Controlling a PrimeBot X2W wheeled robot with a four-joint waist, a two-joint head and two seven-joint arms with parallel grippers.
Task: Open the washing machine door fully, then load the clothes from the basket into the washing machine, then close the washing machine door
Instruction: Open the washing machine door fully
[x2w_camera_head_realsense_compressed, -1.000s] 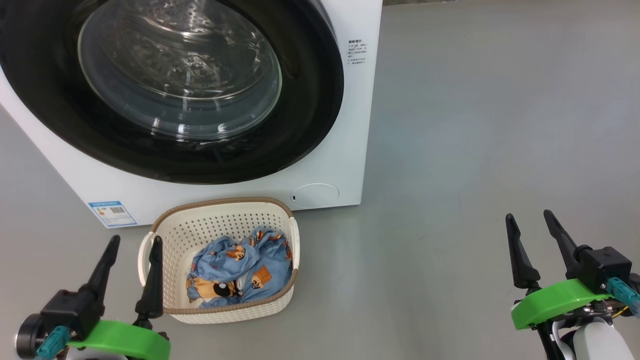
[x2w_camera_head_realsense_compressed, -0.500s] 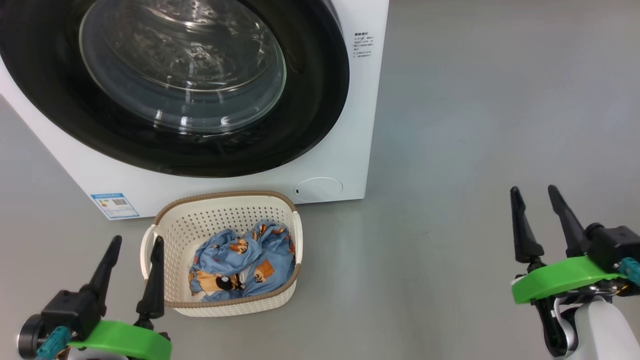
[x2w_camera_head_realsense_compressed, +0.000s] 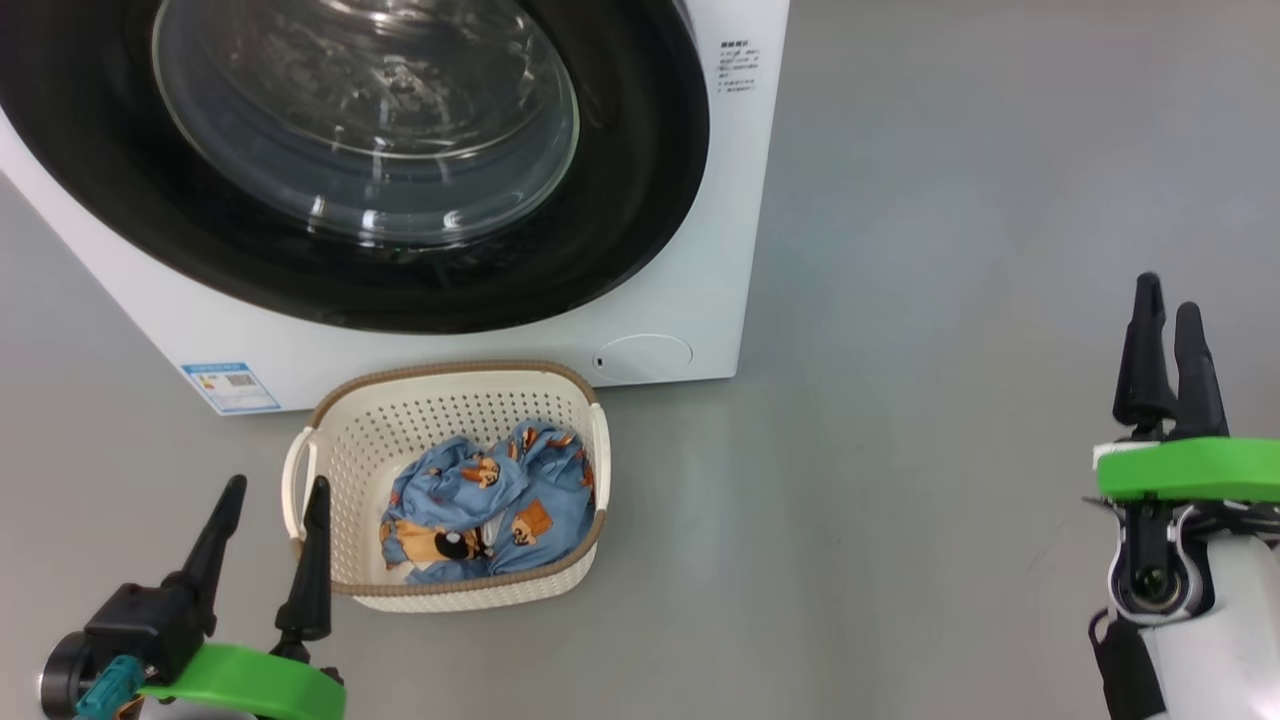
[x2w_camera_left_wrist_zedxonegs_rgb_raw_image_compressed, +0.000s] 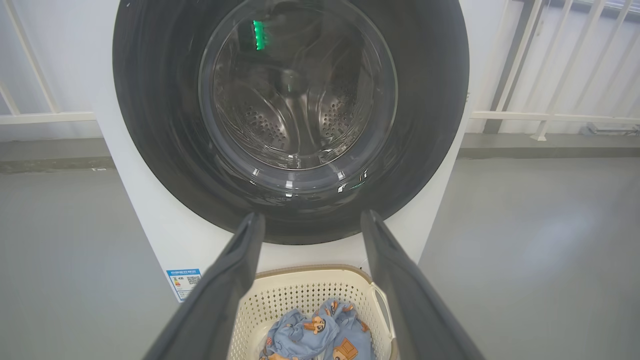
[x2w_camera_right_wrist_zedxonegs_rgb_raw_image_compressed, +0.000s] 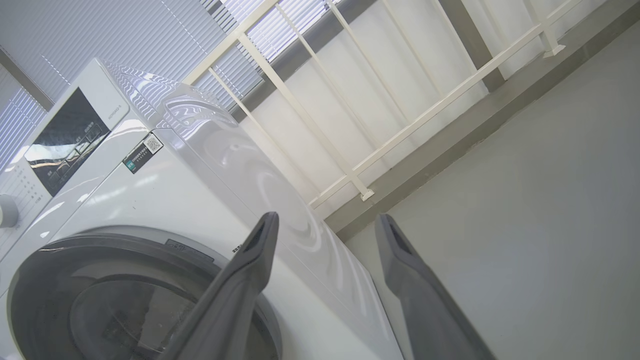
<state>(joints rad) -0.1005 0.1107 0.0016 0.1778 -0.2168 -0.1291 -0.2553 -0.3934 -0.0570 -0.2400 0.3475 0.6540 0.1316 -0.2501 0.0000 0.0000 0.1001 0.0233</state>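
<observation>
Grey floor (x2w_camera_head_realsense_compressed: 900, 250): basket (x2w_camera_head_realsense_compressed: 440, 425) with clothes (x2w_camera_head_realsense_compressed: 520, 500) just ahead of spread left jaws.

The floor (x2w_camera_head_realsense_compressed: 950, 200) is just plain smooth grey, a bit glossy with soft light patches. In the head view it runs from 12 o'clock round past 3 and down to 6. In the left wrist view there's a white railing (x2w_camera_left_wrist_zedxonegs_rgb_raw_image_compressed: 550, 116) out at 3 o'clock, slim bars on a horizontal rail. Another stretch of it sits at 9 o'clock in front of a pale wall (x2w_camera_left_wrist_zedxonegs_rgb_raw_image_compressed: 60, 60). A low darker grey kerb (x2w_camera_left_wrist_zedxonegs_rgb_raw_image_compressed: 525, 147) runs along under the rail. In the right wrist view the same kind of railing slants across 12 to 2 o'clock, with closed slatted blinds (x2w_camera_right_wrist_zedxonegs_rgb_raw_image_compressed: 125, 35) up around 11 o'clock.
</observation>
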